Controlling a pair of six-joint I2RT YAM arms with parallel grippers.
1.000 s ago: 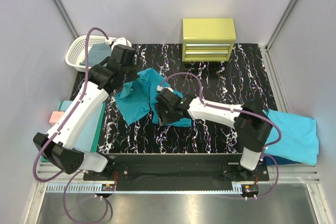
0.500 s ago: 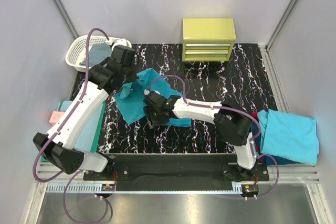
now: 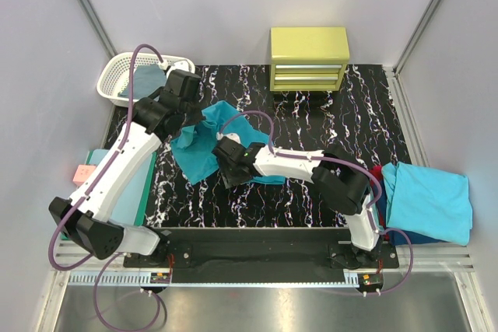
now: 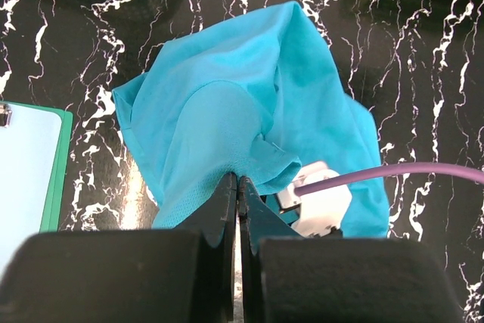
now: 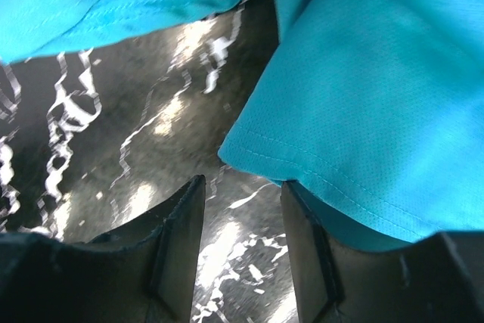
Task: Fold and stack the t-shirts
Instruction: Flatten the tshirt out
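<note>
A teal-turquoise t-shirt [image 3: 204, 144] lies crumpled on the black marbled table [image 3: 311, 192], left of centre. My left gripper [image 3: 194, 117] is shut on a raised fold of it; in the left wrist view the jaws [image 4: 237, 184] pinch the cloth [image 4: 249, 104] tightly. My right gripper [image 3: 226, 172] hovers low at the shirt's near edge. It stands open [image 5: 242, 206], nothing between its fingers, and a hemmed corner of the shirt [image 5: 355, 104] lies just beyond the right finger [image 5: 302, 225]. Folded t-shirts [image 3: 429, 198], light turquoise over red and dark blue, are stacked at the far right.
A white basket [image 3: 117, 75] holding grey cloth sits at the back left. A yellow drawer cabinet [image 3: 309, 58] stands at the back. A mint-green clipboard [image 3: 141, 184] lies at the table's left edge beside a pink note [image 3: 82, 172]. The right arm's purple cable [image 4: 393, 175] crosses the shirt.
My right arm has stretched leftward along the shirt's near edge, bringing its gripper close to a hem corner, jaws slightly narrower. The left gripper keeps its pinch in the same place.
</note>
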